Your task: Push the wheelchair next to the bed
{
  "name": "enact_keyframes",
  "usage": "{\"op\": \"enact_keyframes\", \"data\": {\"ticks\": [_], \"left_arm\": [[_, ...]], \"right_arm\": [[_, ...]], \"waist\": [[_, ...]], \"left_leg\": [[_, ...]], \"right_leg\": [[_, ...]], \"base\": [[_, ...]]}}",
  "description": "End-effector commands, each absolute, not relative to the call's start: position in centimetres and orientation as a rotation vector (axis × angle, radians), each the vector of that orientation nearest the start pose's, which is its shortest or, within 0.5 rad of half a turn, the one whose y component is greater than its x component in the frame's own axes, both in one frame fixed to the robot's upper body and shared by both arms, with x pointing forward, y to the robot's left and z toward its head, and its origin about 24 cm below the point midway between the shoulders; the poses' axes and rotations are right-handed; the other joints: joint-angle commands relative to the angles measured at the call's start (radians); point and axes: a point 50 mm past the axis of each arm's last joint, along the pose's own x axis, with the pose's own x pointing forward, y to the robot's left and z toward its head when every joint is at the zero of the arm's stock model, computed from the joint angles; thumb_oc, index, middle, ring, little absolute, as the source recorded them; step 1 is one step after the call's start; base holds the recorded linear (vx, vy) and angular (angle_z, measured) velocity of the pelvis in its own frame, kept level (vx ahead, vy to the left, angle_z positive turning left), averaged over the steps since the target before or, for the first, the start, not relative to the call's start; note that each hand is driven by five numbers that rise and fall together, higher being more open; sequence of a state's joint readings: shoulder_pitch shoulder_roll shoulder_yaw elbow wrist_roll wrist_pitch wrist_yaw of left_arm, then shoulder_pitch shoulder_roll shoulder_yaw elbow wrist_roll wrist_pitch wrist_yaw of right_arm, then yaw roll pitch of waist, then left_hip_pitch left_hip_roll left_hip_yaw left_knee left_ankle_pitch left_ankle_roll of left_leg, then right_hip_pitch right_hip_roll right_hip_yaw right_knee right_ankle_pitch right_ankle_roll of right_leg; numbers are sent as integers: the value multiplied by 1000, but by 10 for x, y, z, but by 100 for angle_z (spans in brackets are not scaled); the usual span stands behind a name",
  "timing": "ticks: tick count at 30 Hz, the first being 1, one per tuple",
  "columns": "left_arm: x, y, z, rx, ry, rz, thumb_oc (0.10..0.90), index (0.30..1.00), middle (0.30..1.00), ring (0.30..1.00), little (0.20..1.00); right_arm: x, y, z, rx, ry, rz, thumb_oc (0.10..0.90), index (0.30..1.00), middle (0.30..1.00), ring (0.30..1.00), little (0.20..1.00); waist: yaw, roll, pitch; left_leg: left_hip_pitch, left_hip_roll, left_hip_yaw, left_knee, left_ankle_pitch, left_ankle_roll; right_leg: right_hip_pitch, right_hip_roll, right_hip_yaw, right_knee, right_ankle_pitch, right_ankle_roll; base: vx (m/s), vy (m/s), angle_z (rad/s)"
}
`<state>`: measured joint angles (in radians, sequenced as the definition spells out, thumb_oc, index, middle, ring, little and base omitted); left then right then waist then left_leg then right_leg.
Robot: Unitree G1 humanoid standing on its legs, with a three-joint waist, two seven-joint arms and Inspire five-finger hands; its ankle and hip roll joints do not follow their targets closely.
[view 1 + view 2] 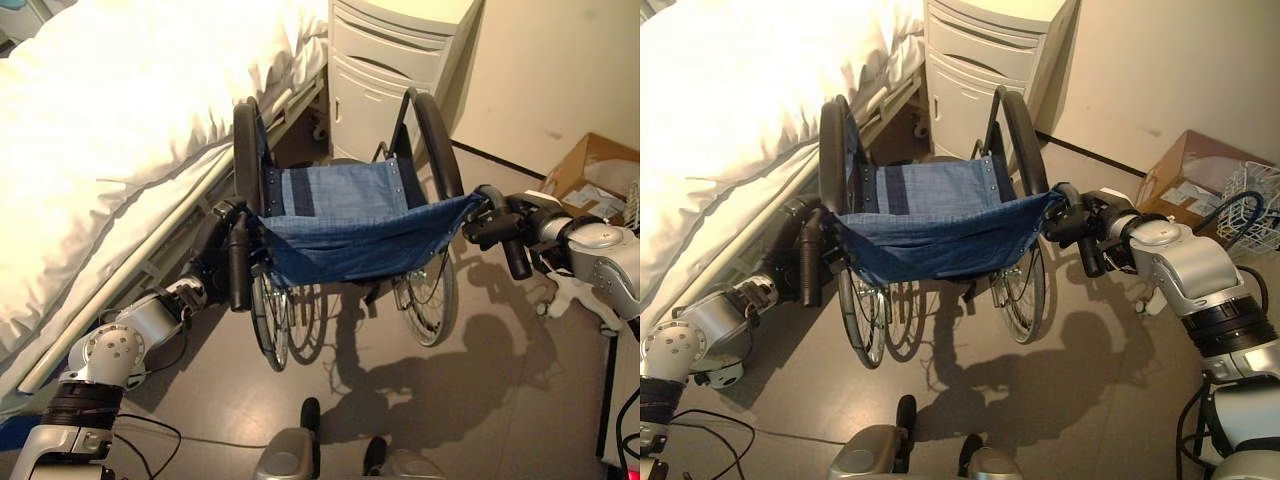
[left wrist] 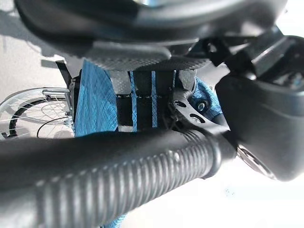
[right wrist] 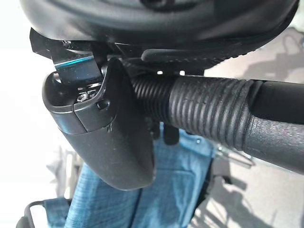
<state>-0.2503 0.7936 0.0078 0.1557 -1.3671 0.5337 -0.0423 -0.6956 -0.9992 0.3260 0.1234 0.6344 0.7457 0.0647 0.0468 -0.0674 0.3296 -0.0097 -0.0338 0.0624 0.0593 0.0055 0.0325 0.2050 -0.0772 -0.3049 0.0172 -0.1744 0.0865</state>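
Left eye view: the bed [image 1: 110,130] runs along the left, and the wheelchair [image 1: 345,225] already stands just beside its rail. The left robot hand [image 1: 222,255] wraps its push handle, the right robot hand [image 1: 495,228] the other, so both can steer it straight alongside.

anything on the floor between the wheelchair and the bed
Nothing visible. The wheelchair already stands close beside the bed, its nearest wheel by the bed's rail, with bare floor between. Both hands, left and right, are curled round its push handles.
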Motion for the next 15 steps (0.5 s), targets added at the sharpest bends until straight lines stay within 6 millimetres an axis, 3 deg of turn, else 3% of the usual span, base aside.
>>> {"op": "enact_keyframes", "data": {"ticks": [1, 3, 6, 15], "left_arm": [[295, 280, 199, -292, -124, -174, 800, 900, 900, 900, 900], [291, 291, 211, -174, -190, -105, 800, 900, 900, 900, 900], [279, 306, 225, -152, -243, -74, 800, 900, 900, 900, 900], [254, 340, 224, -127, -264, 39, 800, 900, 900, 900, 900]], "right_arm": [[337, -203, 200, -383, 143, 313, 800, 900, 900, 900, 900], [336, -209, 205, -387, 118, 276, 800, 900, 900, 900, 900], [330, -223, 210, -373, 93, 222, 800, 900, 900, 900, 900], [313, -264, 221, -281, 20, 62, 800, 900, 900, 900, 900]], "waist": [[70, 43, -256], [69, 45, -258], [70, 47, -261], [61, 55, -268]], "left_leg": [[82, 34, 57, -6, -60, -84], [88, 36, 57, -15, -59, -84], [93, 40, 59, -18, -60, -86], [107, 48, 61, -31, -68, -87]], "right_leg": [[-86, -17, 41, -31, 142, 24], [-83, -15, 41, -33, 141, 24], [-81, -14, 40, -34, 139, 22], [-79, -9, 44, -35, 130, 22]], "base": [[-25, -51, 0], [-17, -42, 0], [-11, -41, 0], [-9, -19, -7]]}}
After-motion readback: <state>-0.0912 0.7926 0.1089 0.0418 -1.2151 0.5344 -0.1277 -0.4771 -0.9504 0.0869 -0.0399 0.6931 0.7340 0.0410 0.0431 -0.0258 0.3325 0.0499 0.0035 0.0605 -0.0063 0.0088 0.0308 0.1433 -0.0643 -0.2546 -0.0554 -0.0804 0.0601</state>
